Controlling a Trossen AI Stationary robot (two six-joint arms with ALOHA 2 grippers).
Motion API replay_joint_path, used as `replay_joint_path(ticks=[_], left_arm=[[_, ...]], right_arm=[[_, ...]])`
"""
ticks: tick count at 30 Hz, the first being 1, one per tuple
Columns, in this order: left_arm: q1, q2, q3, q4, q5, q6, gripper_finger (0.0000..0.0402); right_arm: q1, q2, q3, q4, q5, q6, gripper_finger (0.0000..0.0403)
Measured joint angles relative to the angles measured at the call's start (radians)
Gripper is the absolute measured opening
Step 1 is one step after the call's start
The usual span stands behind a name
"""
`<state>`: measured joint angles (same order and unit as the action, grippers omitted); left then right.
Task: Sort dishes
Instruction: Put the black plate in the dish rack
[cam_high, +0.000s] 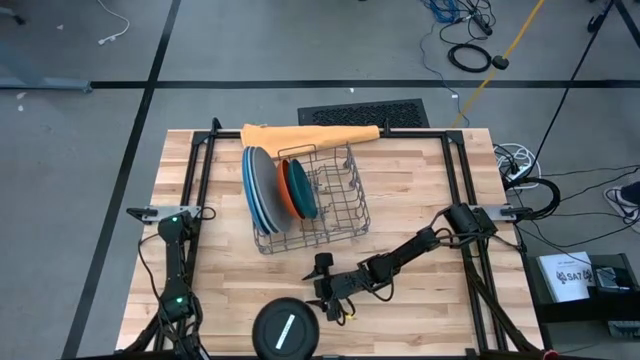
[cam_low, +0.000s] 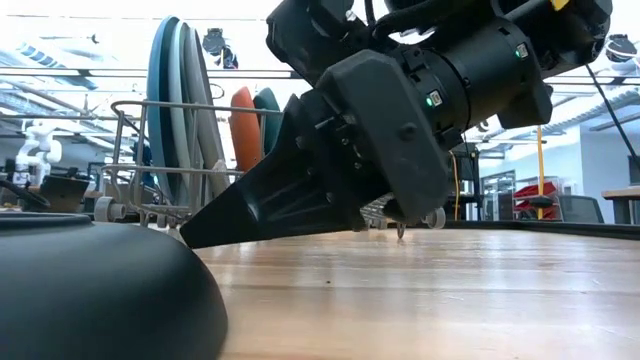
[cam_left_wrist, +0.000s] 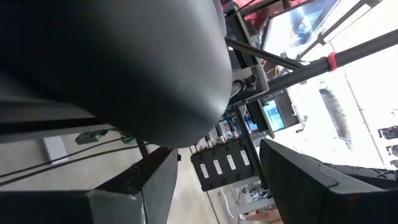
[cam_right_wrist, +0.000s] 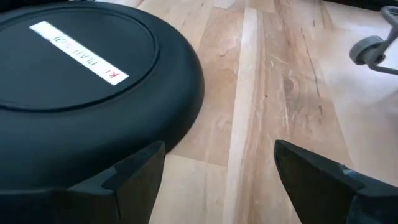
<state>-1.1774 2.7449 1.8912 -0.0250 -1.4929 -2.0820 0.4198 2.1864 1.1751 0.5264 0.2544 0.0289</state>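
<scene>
- The black plate lies upside down at the worktop's near edge, apart from the rack.
- The right hand, fingers spread and empty, hovers just beside its rim.
- The plate looks stiff, smooth, probably slippery; pinch its rim.
- The left hand waits, released, near left.

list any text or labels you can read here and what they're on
White stripe label on the black plate: red and dark green print, seen upside down and too blurred to read for certain.
White sheet on the floor beside the table: dark print, too small to read.
Nothing else readable.
</scene>
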Motion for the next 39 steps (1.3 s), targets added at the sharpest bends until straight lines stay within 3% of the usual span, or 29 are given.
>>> replay_joint_path(ticks=[9,16,21,25,29,39], left_arm=[[0.000,0.001,0.000,-0.007,-0.006,0.000,0.0228],[0.000,0.002,0.000,-0.009,-0.012,0.002,0.0228],[0.000,0.002,0.000,-0.011,-0.022,0.004,0.0228],[0.000,0.002,0.000,-0.014,-0.025,0.004,0.0228],[0.000,0.003,0.000,-0.014,-0.029,0.004,0.0228],[0.000,0.003,0.000,-0.016,-0.036,0.004,0.0228]], right_arm=[[0.001,0.000,0.000,-0.003,-0.154,-0.024,0.0298],[0.007,0.000,0.000,0.007,-0.126,-0.022,0.0285],[0.008,0.000,0.000,0.021,-0.090,-0.014,0.0213],[0.007,0.000,0.000,0.023,-0.010,0.010,0.0122],[0.006,0.000,0.000,0.023,-0.001,0.011,0.0024],[0.006,0.023,0.007,0.014,-0.024,0.022,0.0001]])
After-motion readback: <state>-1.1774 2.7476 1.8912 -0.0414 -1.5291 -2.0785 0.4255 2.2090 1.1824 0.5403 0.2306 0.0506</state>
